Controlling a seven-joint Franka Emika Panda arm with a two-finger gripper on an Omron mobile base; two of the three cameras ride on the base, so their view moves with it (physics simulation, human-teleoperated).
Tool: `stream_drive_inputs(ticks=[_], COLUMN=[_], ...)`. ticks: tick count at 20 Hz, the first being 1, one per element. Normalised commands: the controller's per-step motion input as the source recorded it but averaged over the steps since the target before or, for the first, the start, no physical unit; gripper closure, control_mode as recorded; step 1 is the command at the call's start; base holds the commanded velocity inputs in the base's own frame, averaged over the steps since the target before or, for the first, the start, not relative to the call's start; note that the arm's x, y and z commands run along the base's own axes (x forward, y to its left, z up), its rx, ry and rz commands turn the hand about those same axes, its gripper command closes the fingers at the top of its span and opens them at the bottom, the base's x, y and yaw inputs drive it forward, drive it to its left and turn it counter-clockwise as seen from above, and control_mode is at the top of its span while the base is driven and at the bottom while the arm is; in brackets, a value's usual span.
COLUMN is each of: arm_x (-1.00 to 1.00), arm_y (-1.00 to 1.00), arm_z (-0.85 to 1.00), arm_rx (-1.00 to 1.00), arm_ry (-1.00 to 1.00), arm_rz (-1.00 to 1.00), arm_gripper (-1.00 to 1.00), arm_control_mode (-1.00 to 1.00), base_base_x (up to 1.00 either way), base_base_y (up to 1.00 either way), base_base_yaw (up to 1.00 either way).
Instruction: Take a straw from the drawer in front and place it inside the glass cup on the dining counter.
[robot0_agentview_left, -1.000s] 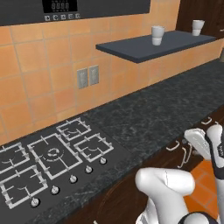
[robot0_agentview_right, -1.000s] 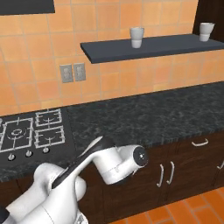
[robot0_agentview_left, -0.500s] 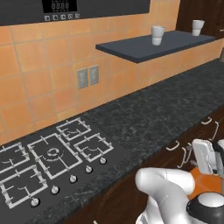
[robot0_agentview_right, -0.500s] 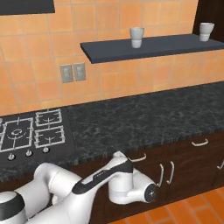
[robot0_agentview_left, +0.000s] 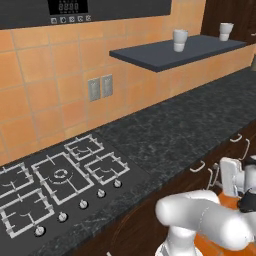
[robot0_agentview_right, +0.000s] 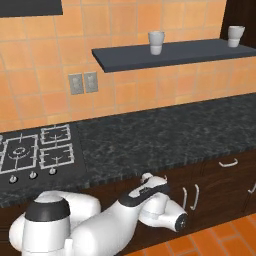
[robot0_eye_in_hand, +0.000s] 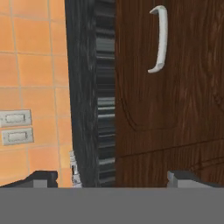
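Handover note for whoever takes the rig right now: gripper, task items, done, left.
Gripper: open, empty, held low in front of the dark cabinet fronts below the black granite counter.
Drawer: shut; the hand view looks at its dark wood front and curved silver handle, gripper not yet touching it.
Straw: presumably inside the shut drawer.
Done: arm brought down to drawer level.
Left: grasp the handle, pull the drawer open, pick up the straw, go to the dining counter, drop the straw into the glass cup.
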Motion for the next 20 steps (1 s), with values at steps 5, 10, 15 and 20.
stream_drive_inputs(ticks=[5,10,15,20], arm_x=[0.39,0.43,0.34,0.36], arm_y=[-0.16,-0.03,0.00,0.00], arm_z=[-0.41,-0.27,-0.11,-0.29], arm_rx=[0.10,0.08,0.03,0.01], arm_ry=[-0.01,0.00,0.00,0.00], arm_rz=[0.00,0.00,0.00,0.00], arm_gripper=[-1.00,-1.00,-1.00,-1.00], arm_control_mode=[-1.00,-1.00,-1.00,-1.00], base_base_x=[0.00,0.00,0.00,0.00], base_base_y=[0.00,0.00,0.00,0.00], base_base_yaw=[0.00,0.00,0.00,0.00])
